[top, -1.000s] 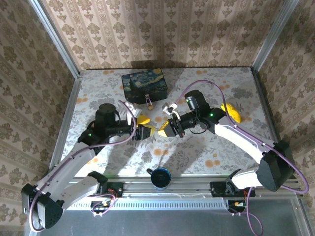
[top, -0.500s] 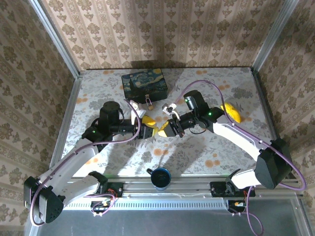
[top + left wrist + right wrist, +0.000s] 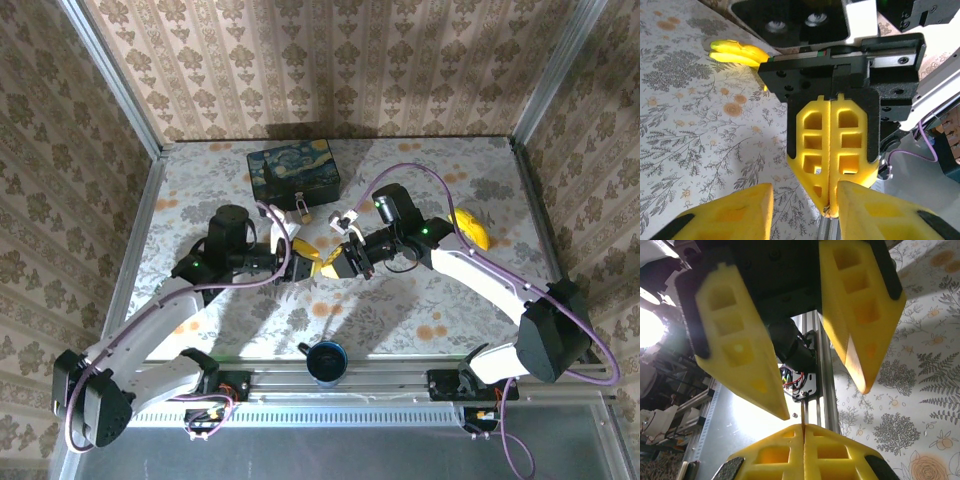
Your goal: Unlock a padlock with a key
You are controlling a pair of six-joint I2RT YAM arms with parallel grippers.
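- The padlock (image 3: 301, 208), a single tiny brass-coloured one, is at the front edge of the dark blue painted box (image 3: 293, 170), at the far middle of the table (image 3: 420, 310). It is too small to tell how it hangs or whether its shackle is closed.
- Neither gripper touches it. They meet tip to tip near the table's centre, on the near side of the padlock and clearly apart from it.
- The left gripper (image 3: 802, 192) is partly open. Its two yellow fingers (image 3: 735, 340) stand apart on either side of the right gripper's tip, and no contact with anything is visible.
- The right gripper (image 3: 804, 427) is fully closed, its yellow pads pressed flat together. A thin dark sliver (image 3: 803, 417) sticks out of the seam at the tips, too slight to identify.
- The left arm's white wrist bracket (image 3: 268, 215) is the nearest thing to the padlock, just to its left in the overhead view.
- One yellow banana-shaped item (image 3: 470, 228) lies to the right, beside the right arm's forearm and well apart from the padlock.
- One dark blue round cup (image 3: 325, 360) stands at the near rail between the two arm bases.
- Count: one padlock, one box, one yellow item, one cup, two arms and two grippers.
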